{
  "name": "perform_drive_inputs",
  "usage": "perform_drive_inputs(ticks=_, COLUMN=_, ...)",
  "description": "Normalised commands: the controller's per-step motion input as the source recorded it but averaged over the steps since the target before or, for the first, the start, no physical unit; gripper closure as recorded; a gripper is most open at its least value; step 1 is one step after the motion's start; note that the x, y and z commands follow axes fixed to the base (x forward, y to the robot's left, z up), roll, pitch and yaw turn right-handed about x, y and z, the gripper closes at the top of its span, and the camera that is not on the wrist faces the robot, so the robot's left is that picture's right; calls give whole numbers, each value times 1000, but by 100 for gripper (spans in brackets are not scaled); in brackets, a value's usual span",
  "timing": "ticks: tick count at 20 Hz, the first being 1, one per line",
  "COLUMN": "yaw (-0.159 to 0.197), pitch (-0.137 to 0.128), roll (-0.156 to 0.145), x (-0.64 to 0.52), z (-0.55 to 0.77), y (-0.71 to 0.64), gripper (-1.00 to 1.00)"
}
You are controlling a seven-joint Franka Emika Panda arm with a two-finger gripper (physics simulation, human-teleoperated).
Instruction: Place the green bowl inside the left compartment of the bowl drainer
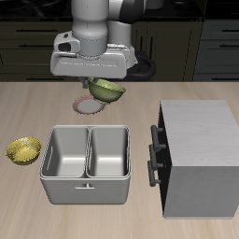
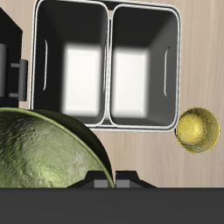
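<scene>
The small yellow bowl [image 1: 23,149] sits on the table [image 1: 187,93] close to its side edge, just beside the bowl drainer [image 1: 86,190] but apart from it. The drainer stands near the table's front edge, its handle toward that edge; both wells are bare grey metal. The left compartment [image 1: 109,152] is the well nearer the tall grey box [image 1: 198,159], which stands beside the drainer with its black handles [image 1: 154,154] facing it.

Farther back, the gripper [image 1: 101,86] hangs above the table with the green bowl [image 1: 106,91] lifted clear of the surface and tilted, its rim held at the claw. A pale round plate [image 1: 87,105] lies on the table beneath it. The bowl is behind the drainer, not over either well.

In the wrist view the green bowl [image 2: 44,162] fills the area next to the claw's dark body [image 2: 114,179]; the jaws look drawn narrow on its rim, though the fingertips are hidden.
</scene>
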Motion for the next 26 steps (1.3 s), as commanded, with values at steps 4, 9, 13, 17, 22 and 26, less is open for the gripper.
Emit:
perform_drive_inputs(ticks=4, yaw=-26, pitch=-20, roll=-2, x=207, z=1, y=33, gripper=100)
perform_drive_inputs(ticks=9, yaw=-51, pitch=2, roll=12, x=233, z=-15, y=58, gripper=100)
perform_drive_inputs(ticks=13, yaw=-14, pitch=-14, roll=29, x=289, z=-3, y=125, gripper=100)
perform_drive_inputs(ticks=17, yaw=-7, pitch=0, roll=30, x=270, z=-22, y=209, gripper=100)
perform_drive_inputs(ticks=22, yaw=-30, pitch=18, roll=25, x=186, z=-44, y=173, gripper=100)
perform_drive_inputs(ticks=26, yaw=-46, pitch=14, roll=61, x=59, z=-55, y=113, gripper=100)
